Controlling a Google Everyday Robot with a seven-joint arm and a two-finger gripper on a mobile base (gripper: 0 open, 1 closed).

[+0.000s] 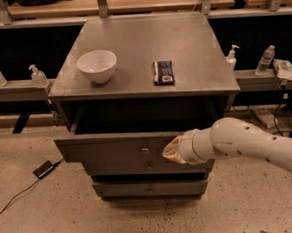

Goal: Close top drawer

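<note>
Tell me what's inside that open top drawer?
The top drawer shows only a dark interior, nothing visible; the cabinet top covers its rear. The gripper sits at its front, right of the knob.

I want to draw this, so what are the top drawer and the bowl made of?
The top drawer looks like grey metal, flat with a dull sheen. The bowl looks like white ceramic, smooth and glossy, maybe plastic. The gripper is at the drawer front, right of its knob.

the gripper [171, 151] sits at the top drawer [108, 147] front, right of its knob [145, 150], in plain view at the end of the arm [238, 142], which the right edge cuts off. the drawer's inside is lost in shadow.
</note>
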